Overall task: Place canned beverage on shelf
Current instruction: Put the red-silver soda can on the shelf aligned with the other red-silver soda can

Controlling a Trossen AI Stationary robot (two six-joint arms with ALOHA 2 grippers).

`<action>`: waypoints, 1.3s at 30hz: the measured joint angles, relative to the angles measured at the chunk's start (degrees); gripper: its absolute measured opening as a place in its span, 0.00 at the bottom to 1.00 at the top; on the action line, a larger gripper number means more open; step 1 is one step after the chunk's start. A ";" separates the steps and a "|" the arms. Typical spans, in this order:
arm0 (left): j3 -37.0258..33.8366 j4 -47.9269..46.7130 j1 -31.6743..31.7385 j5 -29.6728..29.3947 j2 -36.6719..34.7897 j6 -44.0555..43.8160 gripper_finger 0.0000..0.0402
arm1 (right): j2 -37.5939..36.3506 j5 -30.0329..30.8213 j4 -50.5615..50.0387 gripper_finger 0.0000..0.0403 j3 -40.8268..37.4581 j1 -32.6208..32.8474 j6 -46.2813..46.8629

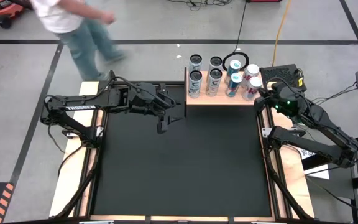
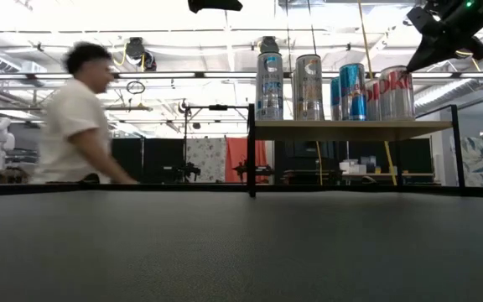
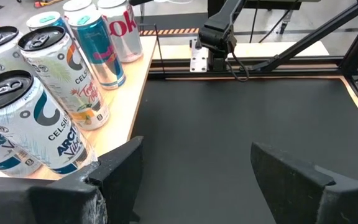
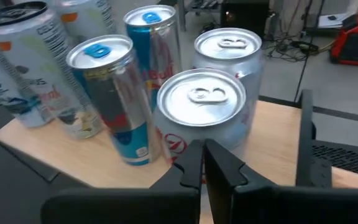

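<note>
Left fingers [image 3: 191, 180] apart, tips in view; right fingers [image 4: 204, 163] together; shelf [image 1: 221, 100] cans overlap.

A person [image 1: 73, 25] walking past the table's far side is motion-blurred in the high and low views, and the high view's top edge cuts off the head. On the shelf [image 2: 350, 130], front cans [image 2: 268, 86] partly hide those behind, so the low view cannot give a count. The left wrist view's edge crops the nearest cans. The left gripper [image 3: 191, 174] shows only its finger ends. Small print on the labels is unreadable.
</note>
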 joint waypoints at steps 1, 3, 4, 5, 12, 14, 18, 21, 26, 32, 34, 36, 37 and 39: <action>0.00 -0.01 0.01 0.01 0.00 0.00 0.73 | 0.00 0.34 0.03 0.00 0.00 0.00 -0.05; 0.00 0.01 -0.01 0.00 0.00 0.00 0.73 | 0.00 1.32 0.01 0.00 0.00 0.00 -0.07; 0.00 0.01 -0.02 0.00 0.00 0.00 0.73 | 0.00 1.44 0.01 0.00 0.00 0.00 -0.07; 0.00 0.01 -0.02 0.00 0.00 0.00 0.73 | 0.00 1.44 0.01 0.00 0.00 0.00 -0.07; 0.00 0.03 0.00 0.00 0.00 0.00 0.73 | 0.00 1.45 0.05 0.00 0.00 0.00 -0.70; 0.00 0.09 0.00 0.00 0.00 -0.01 0.73 | 0.00 1.47 0.05 0.00 0.00 0.00 -0.75; 0.00 -0.08 -0.01 0.00 0.00 -0.21 0.73 | 0.00 4.55 0.00 0.00 0.00 0.00 -0.68; 0.00 -0.70 0.01 0.00 0.00 -0.30 0.73 | -0.08 4.29 -0.23 0.00 0.29 -0.02 -0.62; 0.00 -2.38 -0.01 -0.04 0.00 -0.31 0.73 | -0.15 -3.66 -0.13 0.00 3.98 0.00 0.28; 0.00 -2.50 0.00 -2.58 0.02 0.13 0.73 | 0.43 -4.90 -0.87 0.00 5.03 0.00 1.01; 0.00 -2.39 0.01 -3.47 0.02 0.13 0.73 | 1.27 -4.93 -1.66 0.00 5.01 0.00 1.35; 0.00 -2.39 0.01 -4.07 0.02 0.14 0.73 | 2.26 -5.41 -1.70 0.00 5.01 0.00 1.52; 0.00 -2.39 0.01 -4.27 0.02 0.13 0.73 | 2.80 -6.34 -1.70 0.00 5.01 0.00 1.69; 0.00 -2.39 0.01 -4.28 0.02 0.09 0.73 | 4.09 -6.90 -1.70 0.00 5.01 0.00 1.90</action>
